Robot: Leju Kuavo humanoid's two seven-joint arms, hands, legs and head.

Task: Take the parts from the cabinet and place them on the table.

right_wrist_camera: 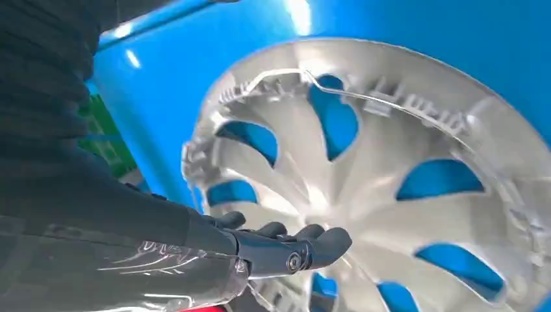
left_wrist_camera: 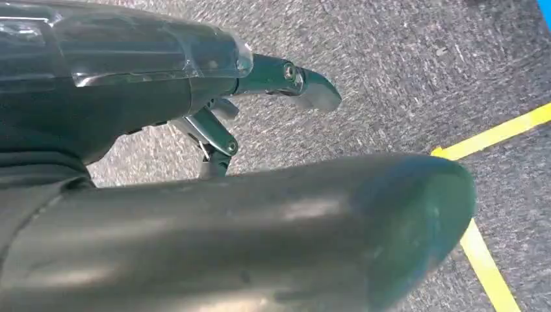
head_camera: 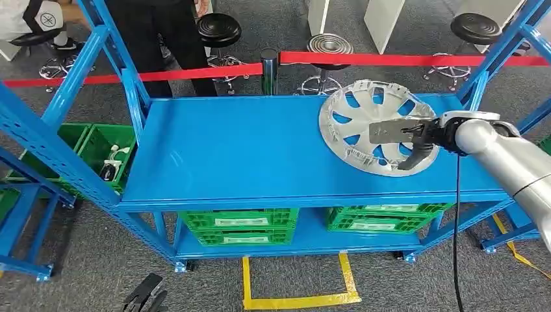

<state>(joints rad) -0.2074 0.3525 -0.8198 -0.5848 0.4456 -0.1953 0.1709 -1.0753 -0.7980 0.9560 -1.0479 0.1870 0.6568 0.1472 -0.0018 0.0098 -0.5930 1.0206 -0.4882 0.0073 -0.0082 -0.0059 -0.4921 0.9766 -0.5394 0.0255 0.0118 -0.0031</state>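
Observation:
A silver wheel cover [head_camera: 364, 123] with blue showing through its cut-outs sits at the right end of the blue shelf top [head_camera: 247, 149], inner side up. Its far rim reaches past the shelf's back edge, so it looks tilted or raised. My right hand [head_camera: 410, 140] reaches in from the right and hovers over it, fingers held above the spokes and one dark finger curling down near the rim. In the right wrist view the fingers [right_wrist_camera: 305, 246] hover above the wheel cover [right_wrist_camera: 390, 175]. My left hand [head_camera: 146, 296] hangs low by the floor, holding nothing, fingers [left_wrist_camera: 305, 81] apart.
Green crates [head_camera: 240, 227] sit on the lower shelf, and another [head_camera: 97, 149] on the left holds small parts. Blue uprights [head_camera: 133, 84] frame the shelf. A red barrier tape [head_camera: 195, 71], stools and a standing person are behind. Yellow floor tape [head_camera: 299, 299] marks the carpet.

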